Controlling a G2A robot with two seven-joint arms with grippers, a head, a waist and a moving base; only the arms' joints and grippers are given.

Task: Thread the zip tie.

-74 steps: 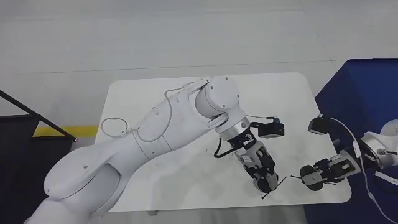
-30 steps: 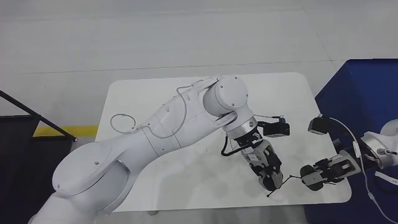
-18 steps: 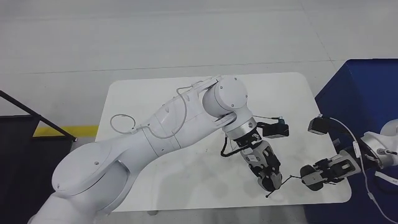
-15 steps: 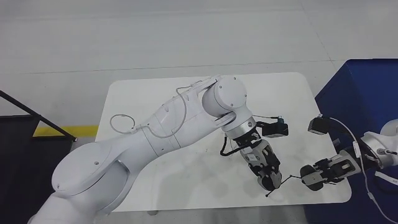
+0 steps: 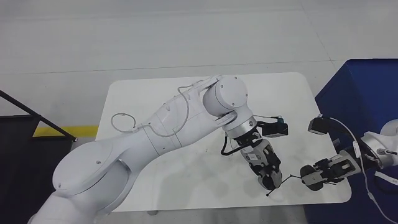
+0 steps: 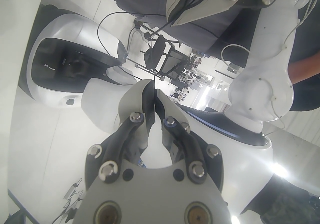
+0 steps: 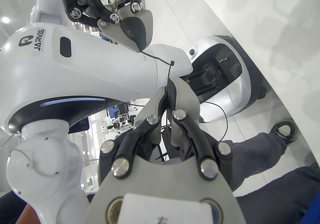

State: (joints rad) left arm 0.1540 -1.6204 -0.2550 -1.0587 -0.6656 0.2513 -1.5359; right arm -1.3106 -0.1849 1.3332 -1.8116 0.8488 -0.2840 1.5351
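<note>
A thin black zip tie [image 7: 160,59] is stretched between my two grippers above the table's front right corner. My left gripper [image 5: 269,183], on the big white arm, is shut on one end of the strap [image 6: 153,84]. My right gripper [image 5: 306,175] is shut on the strap just below the tie's small square head [image 7: 172,62]. In the right wrist view the left gripper [image 7: 141,48] hangs close above the right gripper [image 7: 168,84], and the strap from it meets the head. Whether the strap passes through the head is too small to tell.
The white table [image 5: 155,162] ends just beyond both grippers at its front right corner. A blue cabinet [image 5: 367,99] stands beside the table at the right. Two small black camera boxes [image 5: 277,127] [image 5: 318,125] ride on the wrists.
Since 2.5 s ago the left arm has shifted right, bringing its gripper and the tie closer to the right gripper. Over the last second almost nothing has moved.
</note>
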